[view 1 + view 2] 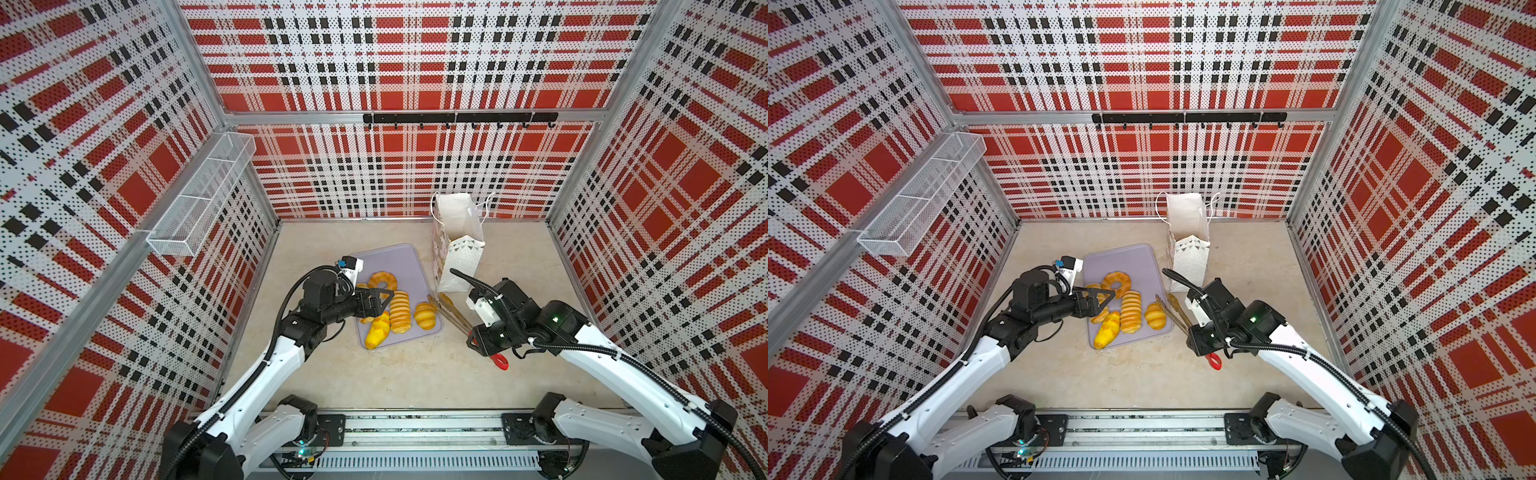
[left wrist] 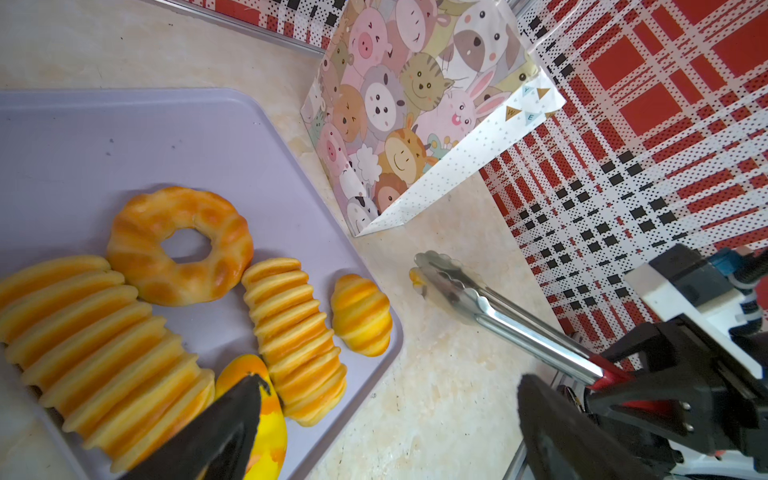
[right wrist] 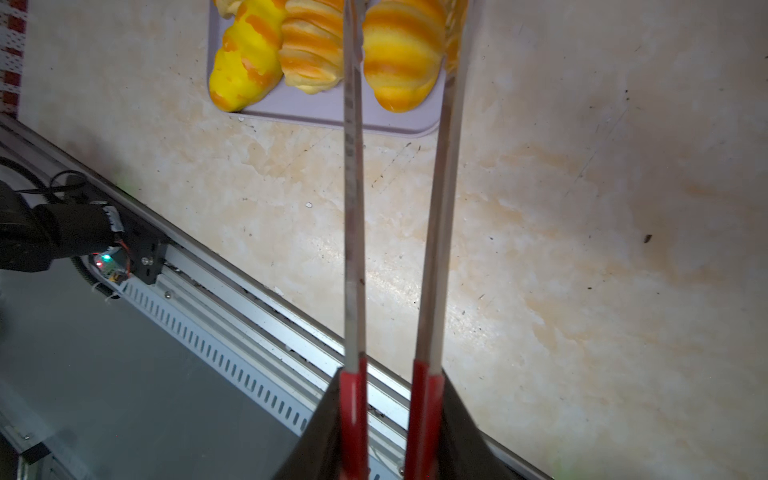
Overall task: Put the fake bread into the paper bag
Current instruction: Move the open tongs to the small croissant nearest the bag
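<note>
Now, a note for you: the right gripper [image 3: 390,386] is clamped on the 2 red handles of the tongs [image 3: 353,208]. It grips low, so the full metal length reaches ahead toward the far left. The tongs' arms are spread, with a clear gap that widens toward the tips. A small orange patch at the tips is just the bread's colour reflected in the metal.

The fake bread [image 1: 400,316] lies mostly on the tray's near half: a ring doughnut [image 2: 178,245], ribbed loaves, 1 striped bun [image 2: 361,313] nearest the tongs, and a yellow bun [image 1: 377,332] at the near edge. The paper bag [image 1: 459,245] stands upright just beyond the tray's far right corner, mouth up, so a drop from above should land inside. No bread shows in it, though its bottom is hidden.

The left gripper [image 1: 384,301] hovers wide open over the tray's left side, holding nothing. Judgement: it is likely parked there to leave the tongs a clear lane. Next, you should close the tongs on the striped bun; its rounded shape may slip
</note>
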Action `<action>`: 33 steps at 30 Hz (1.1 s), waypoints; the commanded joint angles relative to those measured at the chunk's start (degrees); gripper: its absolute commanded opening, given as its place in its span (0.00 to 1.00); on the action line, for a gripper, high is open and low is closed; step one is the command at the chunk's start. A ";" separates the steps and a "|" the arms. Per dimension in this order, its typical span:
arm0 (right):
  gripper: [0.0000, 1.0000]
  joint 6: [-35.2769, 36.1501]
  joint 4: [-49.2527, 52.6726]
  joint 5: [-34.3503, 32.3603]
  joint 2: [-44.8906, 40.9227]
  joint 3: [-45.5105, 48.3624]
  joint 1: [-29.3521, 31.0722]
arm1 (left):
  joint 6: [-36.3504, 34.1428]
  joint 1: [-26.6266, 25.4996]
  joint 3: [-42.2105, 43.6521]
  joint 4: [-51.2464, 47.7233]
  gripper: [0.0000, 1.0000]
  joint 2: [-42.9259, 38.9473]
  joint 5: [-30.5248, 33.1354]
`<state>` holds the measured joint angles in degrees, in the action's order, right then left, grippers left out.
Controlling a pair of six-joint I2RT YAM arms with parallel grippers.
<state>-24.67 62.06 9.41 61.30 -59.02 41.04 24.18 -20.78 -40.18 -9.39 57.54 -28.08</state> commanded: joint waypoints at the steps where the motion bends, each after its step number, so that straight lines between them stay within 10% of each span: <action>1: 0.32 1.89 0.50 -0.18 1.79 -2.41 -0.67 | -0.25 -0.73 0.44 -0.85 0.98 -0.13 -0.08; 33: 0.37 4.79 -0.26 2.27 7.61 -3.46 -2.45 | -0.63 -2.18 0.02 -2.30 0.98 0.99 1.45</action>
<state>-20.64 62.46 11.22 68.84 -61.95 38.96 24.12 -22.65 -40.16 -11.44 58.41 -26.68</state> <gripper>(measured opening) 0.363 0.983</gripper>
